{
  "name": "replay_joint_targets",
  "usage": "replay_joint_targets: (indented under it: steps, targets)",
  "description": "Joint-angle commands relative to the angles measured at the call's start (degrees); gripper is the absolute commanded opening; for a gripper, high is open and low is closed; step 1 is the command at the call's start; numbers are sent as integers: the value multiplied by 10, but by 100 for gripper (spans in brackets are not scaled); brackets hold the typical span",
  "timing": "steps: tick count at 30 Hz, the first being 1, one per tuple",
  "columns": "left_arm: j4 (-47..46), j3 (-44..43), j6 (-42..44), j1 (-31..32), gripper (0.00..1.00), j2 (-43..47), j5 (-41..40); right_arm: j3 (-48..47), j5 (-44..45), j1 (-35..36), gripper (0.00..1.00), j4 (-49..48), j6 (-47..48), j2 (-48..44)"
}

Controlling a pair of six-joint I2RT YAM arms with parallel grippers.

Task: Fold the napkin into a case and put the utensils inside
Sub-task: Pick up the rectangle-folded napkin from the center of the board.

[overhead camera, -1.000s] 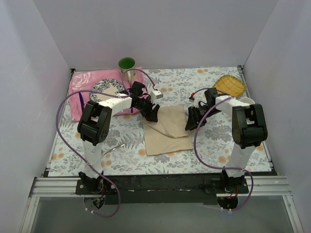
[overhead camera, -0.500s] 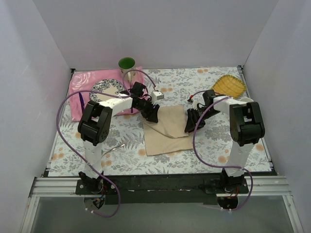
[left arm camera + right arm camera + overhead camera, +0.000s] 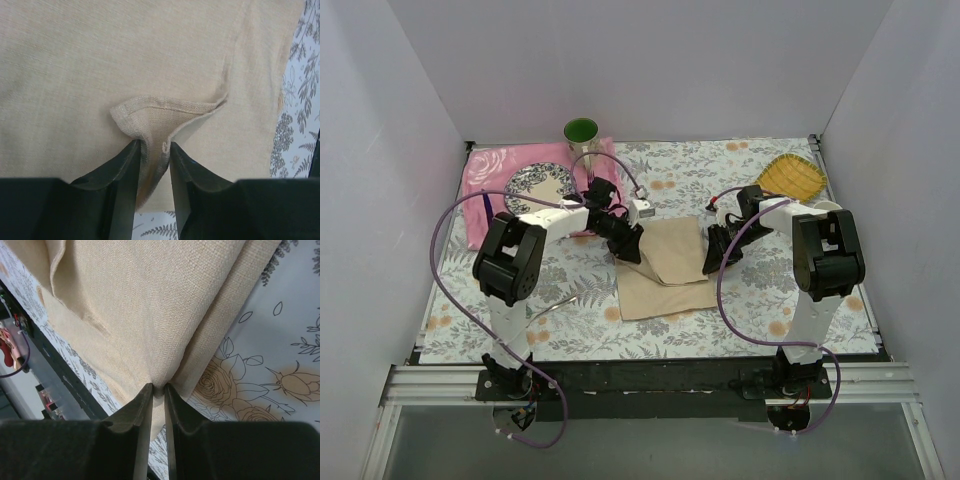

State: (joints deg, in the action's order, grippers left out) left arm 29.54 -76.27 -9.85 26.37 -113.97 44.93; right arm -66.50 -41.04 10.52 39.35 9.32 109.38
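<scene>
Folded napkin (image 3: 665, 275) askew, roughly square

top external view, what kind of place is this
Probably a robot test cell staged as a dining table: plain white walls box in a floral tablecloth, set with a plate and green cup.

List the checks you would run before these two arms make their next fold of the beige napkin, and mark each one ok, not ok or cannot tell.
1. Left gripper pinches a corner of the napkin: ok.
2. Right gripper pinches the napkin's edge: ok.
3. Nothing lies on the napkin: ok.
4. Napkin already folded into a narrow case: not ok, only loosely doubled.
5. Pale utensil left of the napkin is the fork needed: cannot tell, too small.
</scene>
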Motion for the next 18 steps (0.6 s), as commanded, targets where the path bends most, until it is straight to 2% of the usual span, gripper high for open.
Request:
replay_joint_targets:
  steps: [1,4,8,12,13,18]
  targets:
    - [25,44,85,-3,29,75,10,-17,-2,3,21,23,9,5]
    - [21,80,117,-4,35,100,-1,-16,-3,2,20,25,10,7]
    - [-6,102,106,-4,43,120,-4,-16,-1,2,20,25,11,7]
    - [-18,115,108,-4,48,130,-4,-21,1,3,25,32,12,6]
    - [-18,118,112,-4,53,136,-1,-22,2,2,27,33,11,6]
    - [-35,191,185,-4,56,200,9,-30,8,2,31,41,14,7]
